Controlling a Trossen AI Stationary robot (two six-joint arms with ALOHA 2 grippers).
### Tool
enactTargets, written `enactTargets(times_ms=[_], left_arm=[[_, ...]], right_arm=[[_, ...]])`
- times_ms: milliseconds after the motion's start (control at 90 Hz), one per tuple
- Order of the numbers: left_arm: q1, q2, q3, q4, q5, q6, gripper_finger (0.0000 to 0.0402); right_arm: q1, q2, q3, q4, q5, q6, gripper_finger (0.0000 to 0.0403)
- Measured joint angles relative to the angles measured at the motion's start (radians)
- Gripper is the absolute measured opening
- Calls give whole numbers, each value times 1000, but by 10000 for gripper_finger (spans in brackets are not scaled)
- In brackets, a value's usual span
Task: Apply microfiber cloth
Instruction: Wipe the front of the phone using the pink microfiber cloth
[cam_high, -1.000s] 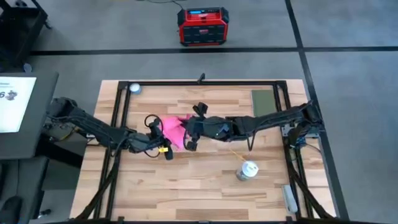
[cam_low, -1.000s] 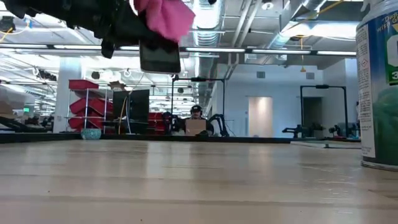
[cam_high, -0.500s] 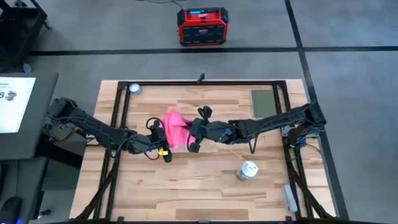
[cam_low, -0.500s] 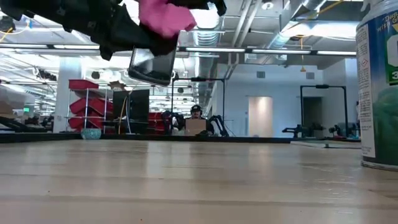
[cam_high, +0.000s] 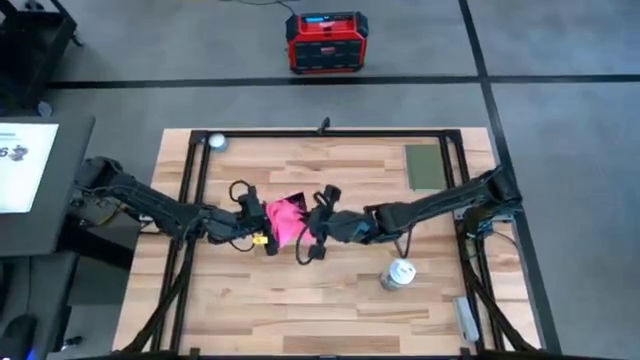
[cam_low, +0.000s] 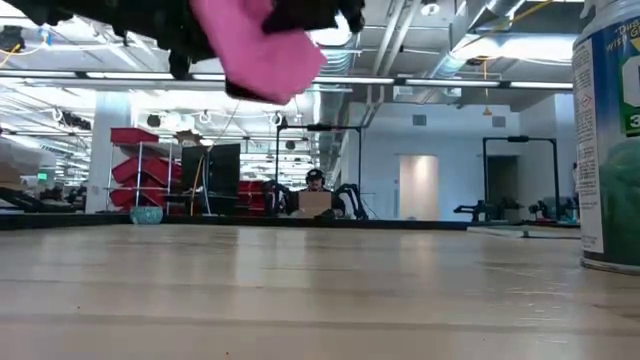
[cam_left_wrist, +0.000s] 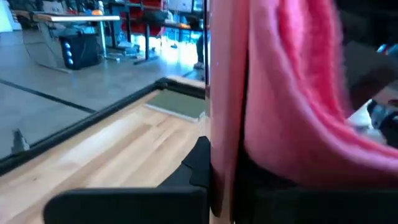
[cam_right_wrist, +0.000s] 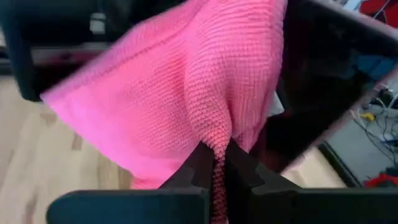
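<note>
- The microfiber cloth (cam_high: 286, 217) hangs in the air above the middle of the bench (cam_high: 300, 300), caught between the two tools and well clear of the wood in the low view.
- The right tool (cam_right_wrist: 214, 163) is clenched on a bunched fold of the cloth; its wrist view shows the two dark fingers (cam_right_wrist: 194, 169) pinching a ridge of the knit, with the rest of the fabric spreading away ahead of them.
- The left tool (cam_high: 262, 222) sits just beside the cloth on the side away from the right tool. Its wrist view shows a thin pale-pink slab edge, likely the phone (cam_left_wrist: 225, 112), standing just ahead of its fingers with the cloth draped against it; whether those fingers are clamped on it I cannot tell.
- The cloth looks light, soft and floppy: it creases, sags and gives no resistance, so it will follow whatever drags it.
- A pinch on a gathered fold, as held now, seems the best hold; a single thin edge could slip free.
- A spray can (cam_high: 398, 273) and an olive-green pad (cam_high: 422, 165) stand well apart from both tools.
</note>
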Motion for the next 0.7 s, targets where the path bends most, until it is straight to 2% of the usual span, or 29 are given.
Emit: enactTargets(times_ms=[700], left_arm=[[-3, -27, -2, 48, 4, 54, 2]], right_arm=[[-22, 48, 4, -46, -40, 83, 0]])
